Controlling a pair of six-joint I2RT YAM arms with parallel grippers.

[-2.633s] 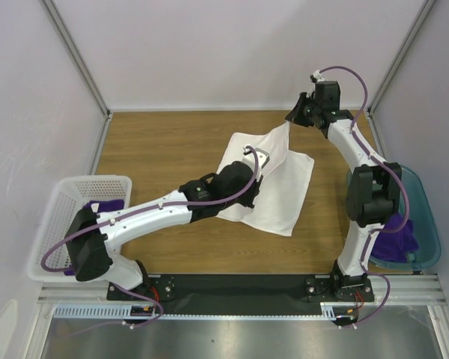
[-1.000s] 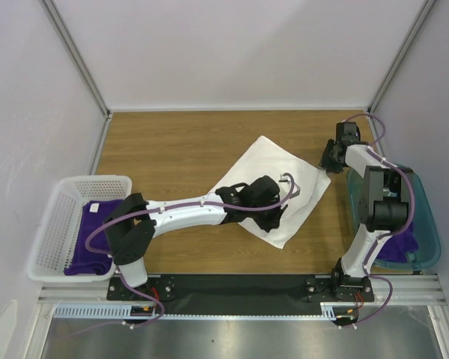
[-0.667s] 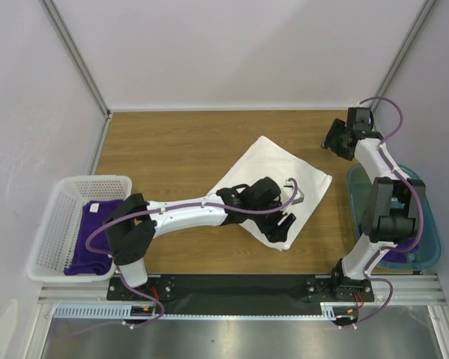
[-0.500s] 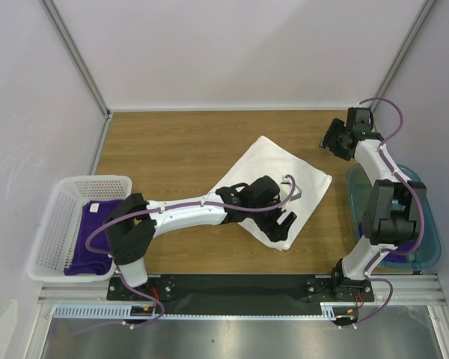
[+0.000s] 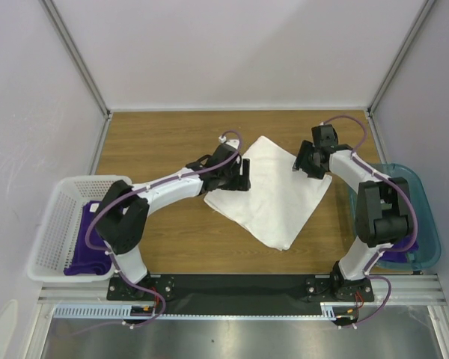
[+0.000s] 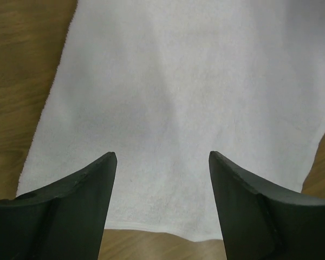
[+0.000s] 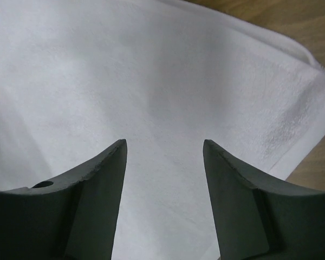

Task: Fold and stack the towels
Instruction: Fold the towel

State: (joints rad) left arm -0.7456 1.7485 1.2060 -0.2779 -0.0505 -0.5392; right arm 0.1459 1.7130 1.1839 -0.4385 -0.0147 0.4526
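Now the white towel (image 5: 273, 196) is laid folded at centre. The left gripper (image 6: 161, 157) is drawn back from its near-right edge to its left corner, arm stretched low, jaws spread and empty. Farther off, the right gripper (image 7: 163, 143) is brought in from the far right over the towel's right corner, likewise released. Only overhead is a purple towel (image 5: 86, 241) shown in the basket (image 5: 60, 196).

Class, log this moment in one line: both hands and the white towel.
left hand: open, above white towel | right hand: open, above same towel | white towel: lying flat, not held
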